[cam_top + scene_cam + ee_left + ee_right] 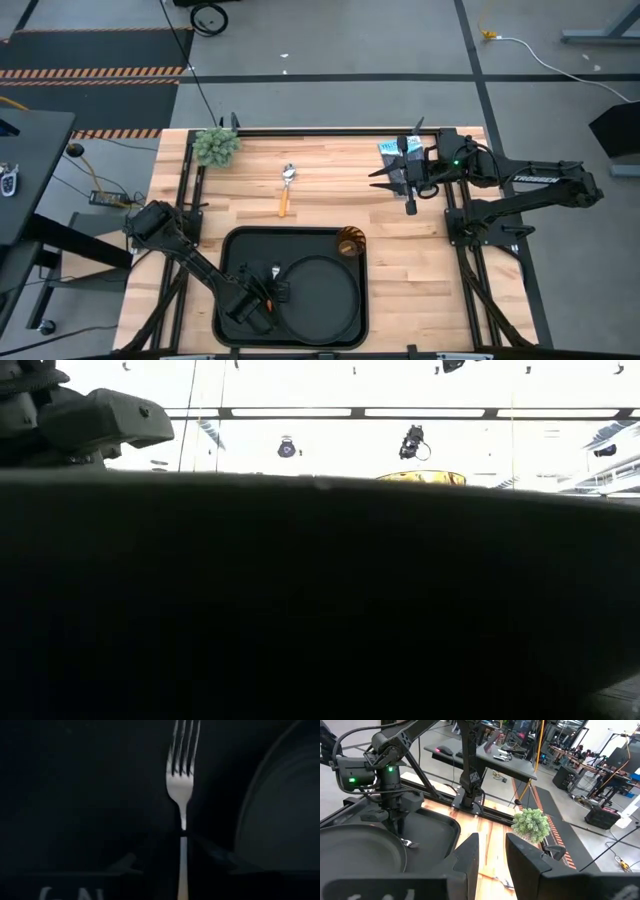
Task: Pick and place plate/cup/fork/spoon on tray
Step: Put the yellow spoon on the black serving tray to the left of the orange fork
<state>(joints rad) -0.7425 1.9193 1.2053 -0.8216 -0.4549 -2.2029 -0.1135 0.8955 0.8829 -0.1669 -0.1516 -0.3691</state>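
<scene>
While over the tray (232,300) — left fingers (210,851) parted around fork (181,790) beside plate (318,295); right fingers (530,852) parted

My left claw (262,297) sits low over the tray (232,250), open around the fork (271,283) just beside the plate (318,295). The cup (349,242) stands in the tray's corner. The spoon (286,186) lies on the surface (330,190). My right claw (384,178) waits, open.

The plate (318,292), cup (349,242) and fork (272,283) lie in the tray (235,250); the spoon (286,187) lies behind it.
</scene>
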